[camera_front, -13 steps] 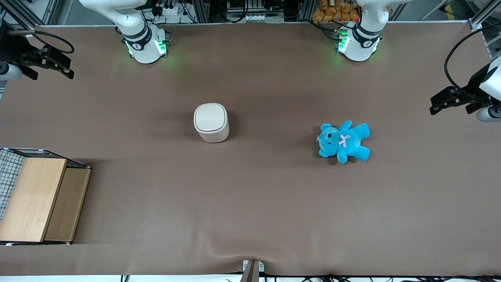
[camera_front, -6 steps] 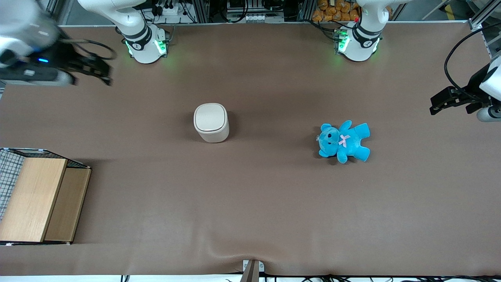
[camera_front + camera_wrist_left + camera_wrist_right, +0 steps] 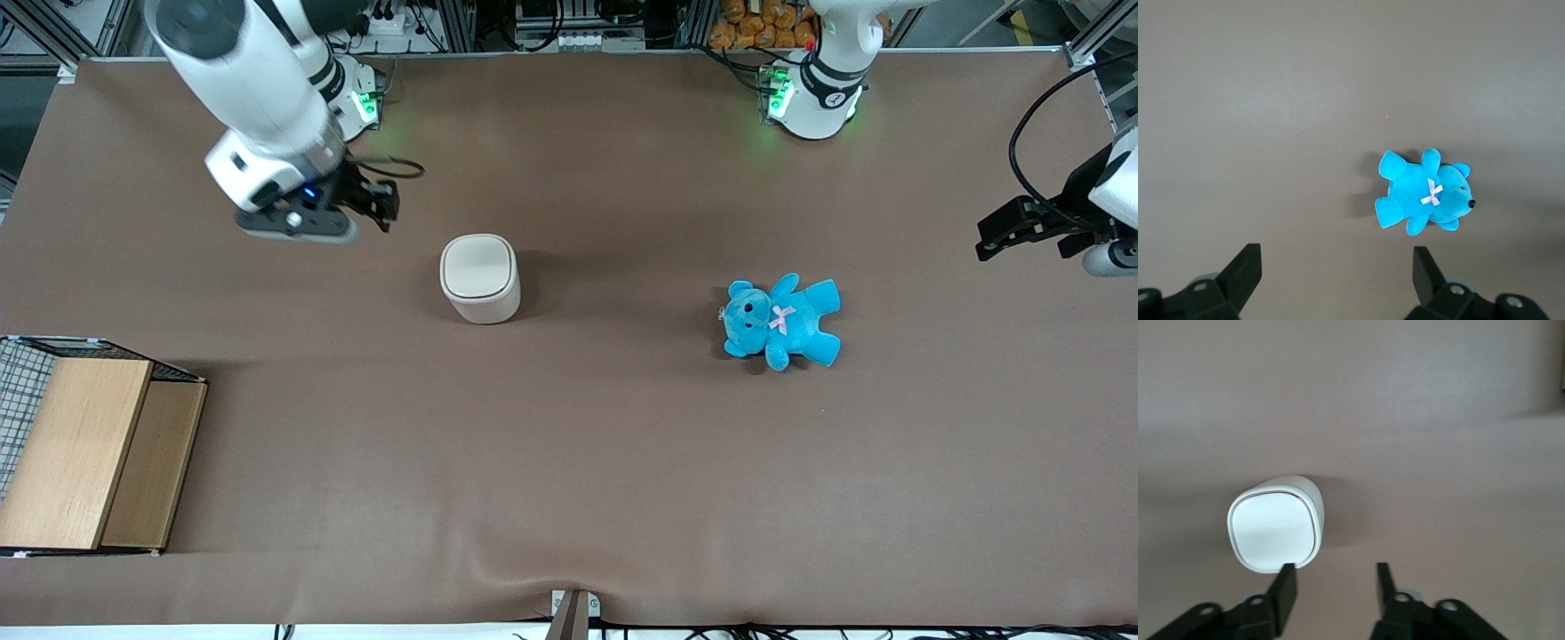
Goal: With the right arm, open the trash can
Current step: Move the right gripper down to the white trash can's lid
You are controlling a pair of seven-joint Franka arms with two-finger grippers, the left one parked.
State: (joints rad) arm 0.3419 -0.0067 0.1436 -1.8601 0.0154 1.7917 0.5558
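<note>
The trash can (image 3: 480, 278) is a small cream-white rounded-square bin with its flat lid shut, standing upright mid-table. It also shows in the right wrist view (image 3: 1277, 524). The right arm (image 3: 258, 89) reaches over the table from its base. Its black gripper (image 3: 384, 203) hangs above the table, apart from the can, toward the working arm's end and farther from the front camera than the can. The gripper (image 3: 1335, 577) is open and empty, one fingertip (image 3: 1286, 577) showing at the can's rim.
A blue teddy bear (image 3: 780, 321) lies toward the parked arm's end of the table, also in the left wrist view (image 3: 1425, 199). A wooden box with wire mesh (image 3: 84, 444) stands at the working arm's end, nearer the front camera.
The right arm has swung in from the table's edge toward the trash can, and its gripper now hangs close to it. The can and bear have not moved.
</note>
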